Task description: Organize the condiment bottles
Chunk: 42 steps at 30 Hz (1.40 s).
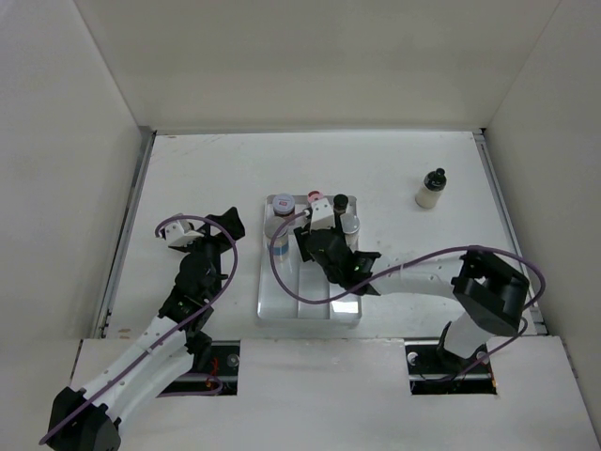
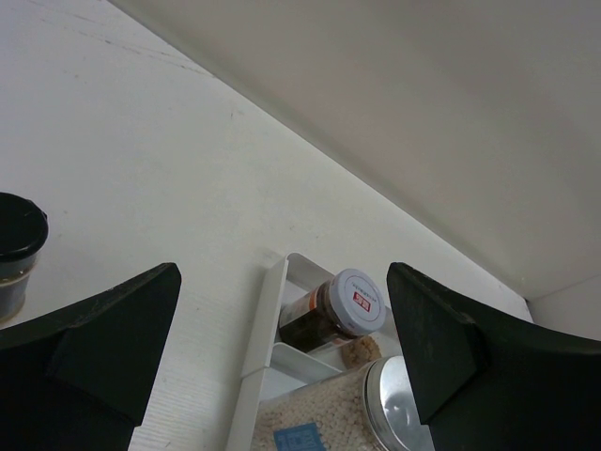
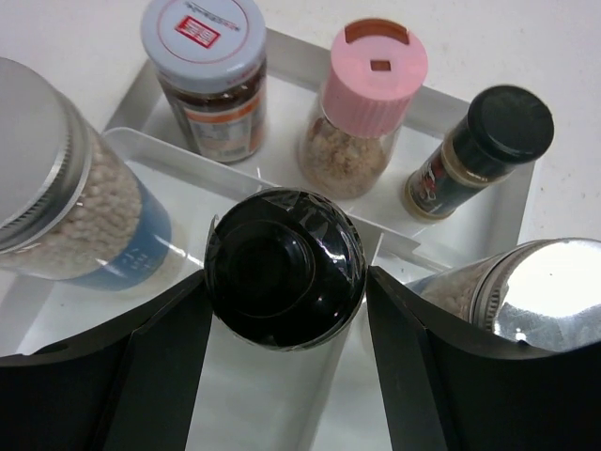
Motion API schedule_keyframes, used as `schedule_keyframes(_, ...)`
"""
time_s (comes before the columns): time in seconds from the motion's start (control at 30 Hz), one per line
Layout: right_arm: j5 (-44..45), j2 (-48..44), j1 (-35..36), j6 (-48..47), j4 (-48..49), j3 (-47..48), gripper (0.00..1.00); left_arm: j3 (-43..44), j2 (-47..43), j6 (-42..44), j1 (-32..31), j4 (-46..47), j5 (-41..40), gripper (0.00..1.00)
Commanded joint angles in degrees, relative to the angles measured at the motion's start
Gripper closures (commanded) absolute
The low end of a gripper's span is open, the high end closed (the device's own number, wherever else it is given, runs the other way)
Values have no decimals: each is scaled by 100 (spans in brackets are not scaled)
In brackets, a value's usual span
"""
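The job looks past its halfway mark but not finished. The right gripper point(image 3: 286, 282) is closed on a black-capped bottle point(image 3: 282, 249), pinching it at the cap from both sides and holding it over the middle lane of the white divided tray point(image 1: 310, 305). Whether the bottle's base already rests on the tray floor cannot be told. Just beyond this gripper, in the tray's far row, stand a white-lidded jar point(image 3: 202, 56) of dark contents, a pink-capped bottle point(image 3: 371, 89) and a slim dark-capped spice bottle point(image 3: 493, 141). Close on one side of the gripper is a silver-lidded jar with a blue label point(image 3: 56, 197), and close on the other side a second silver-lidded jar point(image 3: 540, 291). That makes five bottles in the tray, and the held one would be the sixth. What remains is out on the counter point(image 1: 216, 169). A small bottle of white contents point(image 1: 431, 188) stands well beyond and outward of the right gripper, apart from the tray. The left gripper point(image 2: 282, 274) hangs wide open and empty just beside the tray's edge. Another black-lidded bottle point(image 2: 14, 249) shows at the outer side of its fingers, outside the tray. By my reckoning, a release and two more fetches are left.
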Motion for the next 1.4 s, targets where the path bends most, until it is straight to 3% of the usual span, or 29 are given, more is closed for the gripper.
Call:
schedule_keyframes(0.0, 111, 40, -120, 256, 643, -31, 40, -9, -67, -36, 32, 152, 91, 7)
schedule_keyframes(0.07, 49, 111, -147, 291, 651, -49, 38, -9, -84, -36, 5, 152, 65, 7)
schedule_keyframes(0.3, 110, -283, -138, 248, 616, -13, 10, 0, -58, -36, 5, 152, 65, 7)
schedule_keyframes(0.67, -21, -2400, -50, 230, 107, -66, 9, 17, 30, -45, -30, 178, 74, 7)
schedule_keyframes(0.87, -57, -3026, -1717, 265, -103, -295, 12, 17, -5, -45, -39, 161, 73, 7)
schedule_keyframes(1.03, 313, -2597, -3738, 414, -578, -164, 0, 8, -40, -45, -30, 152, 73, 7)
schedule_keyframes(1.13, -133, -2088, -4688, 493, -780, 64, 0, 8, -75, -45, -56, 152, 47, 7)
schedule_keyframes(1.37, -1374, -646, -5578, 845, -1010, 672, 0, 9, -14, -45, -91, 178, 47, 7)
